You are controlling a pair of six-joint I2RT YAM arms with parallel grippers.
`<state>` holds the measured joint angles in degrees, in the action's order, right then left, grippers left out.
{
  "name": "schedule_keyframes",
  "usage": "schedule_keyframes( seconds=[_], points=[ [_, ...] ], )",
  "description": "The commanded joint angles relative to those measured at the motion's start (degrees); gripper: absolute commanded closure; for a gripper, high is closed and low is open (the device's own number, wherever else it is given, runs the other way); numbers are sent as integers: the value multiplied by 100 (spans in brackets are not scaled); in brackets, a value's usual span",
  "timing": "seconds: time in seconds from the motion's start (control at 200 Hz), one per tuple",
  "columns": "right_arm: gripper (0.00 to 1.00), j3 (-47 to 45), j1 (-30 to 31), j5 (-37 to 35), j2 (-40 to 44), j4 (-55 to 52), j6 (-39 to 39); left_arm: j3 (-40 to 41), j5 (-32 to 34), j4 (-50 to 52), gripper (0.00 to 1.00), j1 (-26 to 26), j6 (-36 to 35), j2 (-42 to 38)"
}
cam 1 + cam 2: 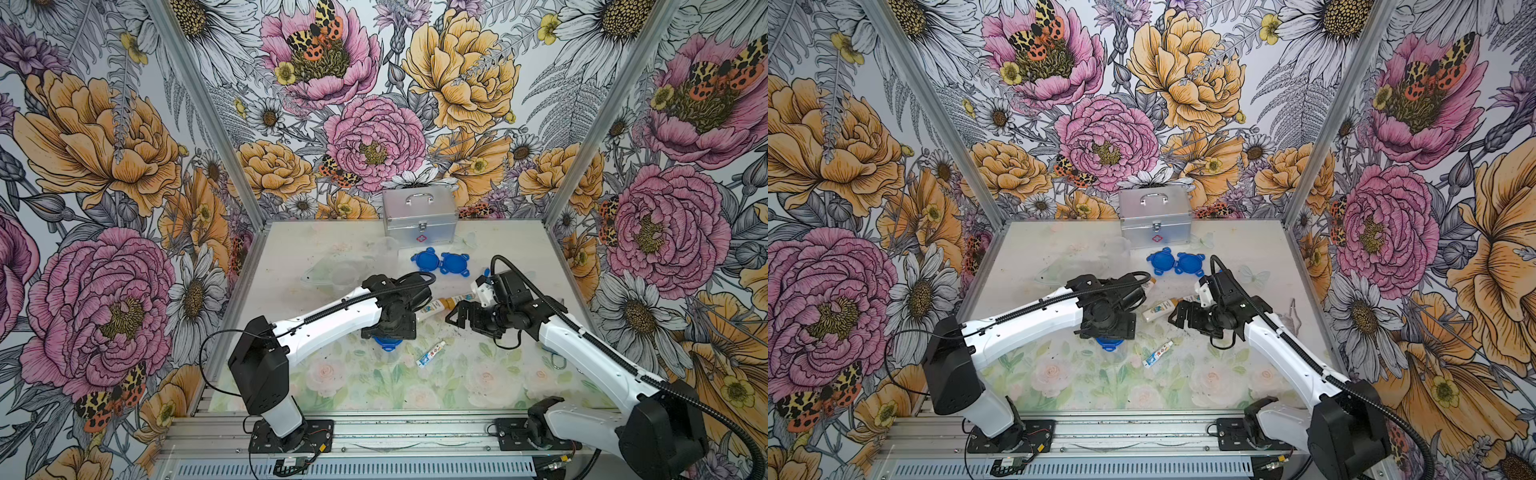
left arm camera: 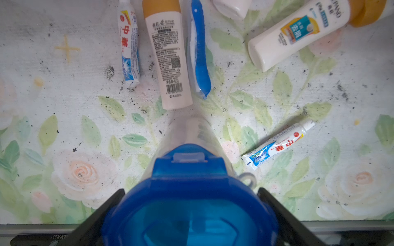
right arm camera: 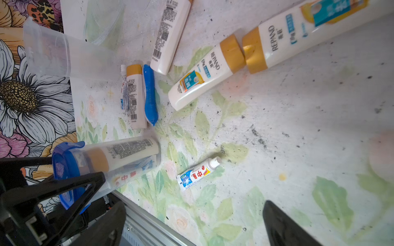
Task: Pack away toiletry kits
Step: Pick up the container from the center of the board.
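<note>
The left gripper is straddling the blue lid of the packed cup, hold unclear; the right gripper is gaping empty. The cup looks light and slick, so I'd be gripping the stiffer lid.

Left end effector flanks the lidded cup (bottle inside) — loose tube nearby.
</note>
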<state>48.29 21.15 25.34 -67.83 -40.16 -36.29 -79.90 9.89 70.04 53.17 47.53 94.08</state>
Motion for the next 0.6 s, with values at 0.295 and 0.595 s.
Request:
schedule_keyframes(
  seconds=[0.295,0.595],
  points=[
    [1,378,-92,-173,128,-253,202,302,-350,-342,35,-345,-270,-275],
    [1,631,-91,-269,-51,-358,302,1097,-469,-151,38,-1161,-462,-1251]
  ],
)
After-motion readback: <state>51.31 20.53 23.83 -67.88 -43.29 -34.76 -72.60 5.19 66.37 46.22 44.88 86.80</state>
